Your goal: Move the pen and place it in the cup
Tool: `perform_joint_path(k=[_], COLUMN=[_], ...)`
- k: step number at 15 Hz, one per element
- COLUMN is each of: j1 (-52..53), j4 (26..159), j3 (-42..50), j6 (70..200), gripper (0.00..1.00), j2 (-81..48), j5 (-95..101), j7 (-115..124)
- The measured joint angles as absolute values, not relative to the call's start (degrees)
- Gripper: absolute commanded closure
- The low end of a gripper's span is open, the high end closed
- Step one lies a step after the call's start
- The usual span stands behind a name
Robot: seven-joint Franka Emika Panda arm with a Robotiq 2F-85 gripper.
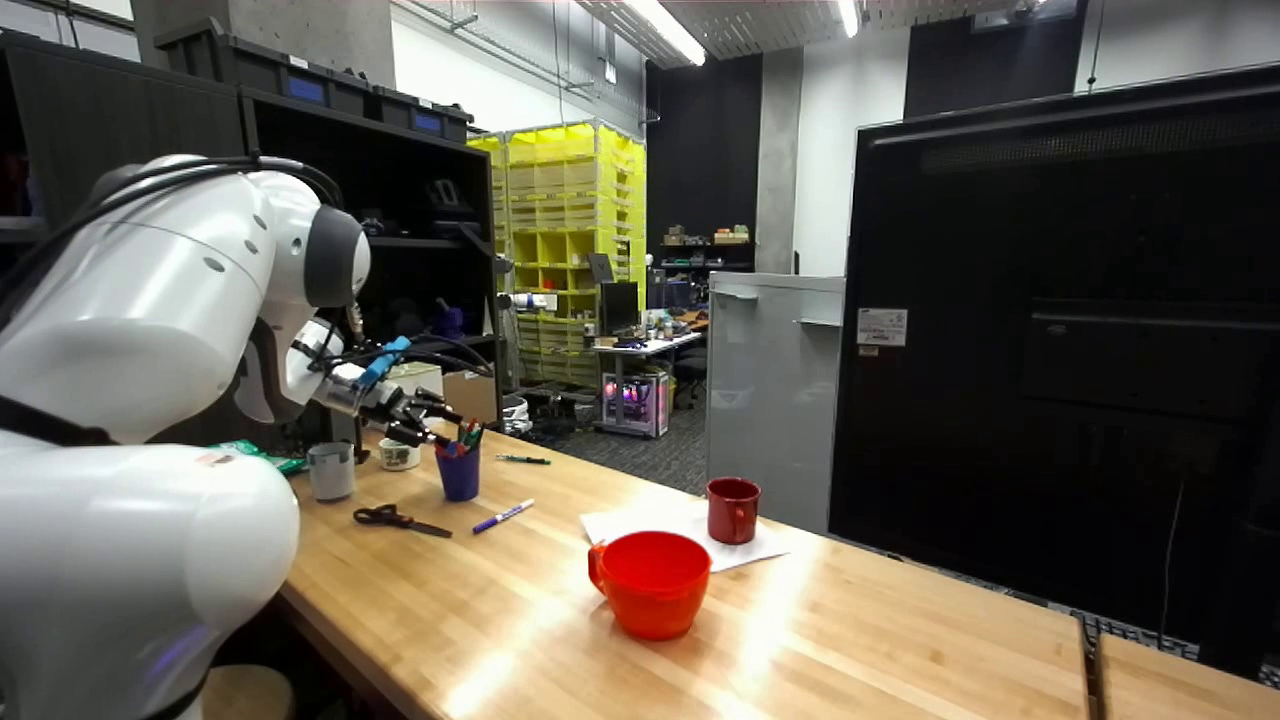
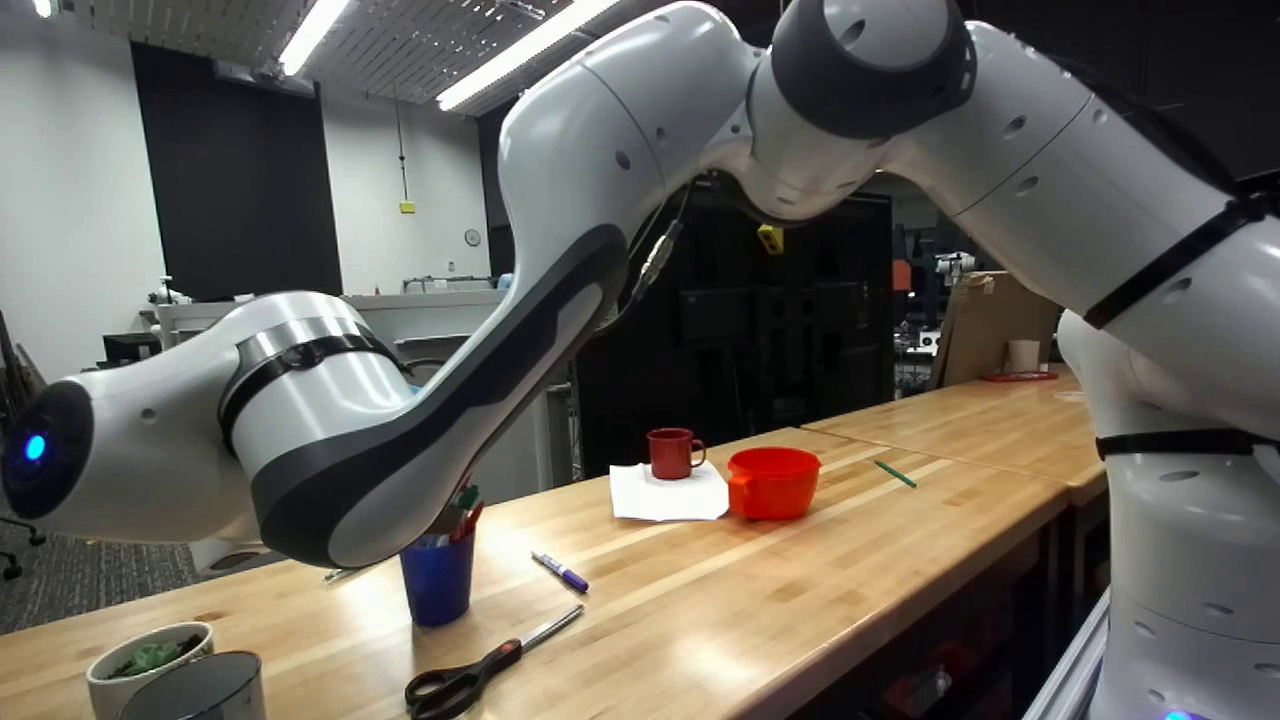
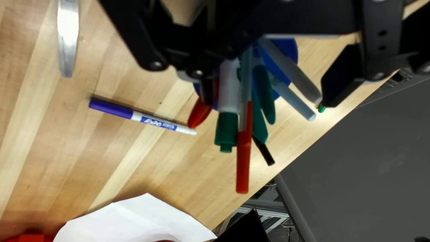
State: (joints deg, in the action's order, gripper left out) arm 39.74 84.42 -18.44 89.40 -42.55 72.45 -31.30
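Observation:
The thin reddish pen (image 3: pixel 243 161), with a long red cap and a pale barrel, stands among several other pens in a blue cup (image 3: pixel 289 50). The blue cup also shows in both exterior views (image 1: pixel 460 478) (image 2: pixel 440 585). My gripper (image 3: pixel 270 94) is open, with one finger on each side of the pen bunch at the cup's top. In an exterior view the gripper (image 1: pixel 440 425) is just above the cup; in an exterior view the arm hides it. Whether a finger touches any pen I cannot tell. A dark red mug (image 1: pixel 733 512) (image 2: pixel 670 457) stands on white paper.
A red bowl (image 1: pixel 655 600) with a handle stands beside the paper (image 2: pixel 650 500). A purple marker (image 3: pixel 153 120) and black scissors (image 1: pixel 400 520) lie near the blue cup. A grey mug (image 1: pixel 331 470) and a potted plant (image 2: pixel 150 660) stand close by. A green pen (image 2: pixel 895 473) lies farther off.

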Motion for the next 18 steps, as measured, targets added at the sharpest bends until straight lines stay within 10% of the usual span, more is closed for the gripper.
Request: perform_joint_path(k=[18], j1=[32.53], j4=[67.86], j3=[-19.68], j6=[87.85], gripper=[0.0], j2=[-35.7], j5=[45.58], j7=[-38.52])
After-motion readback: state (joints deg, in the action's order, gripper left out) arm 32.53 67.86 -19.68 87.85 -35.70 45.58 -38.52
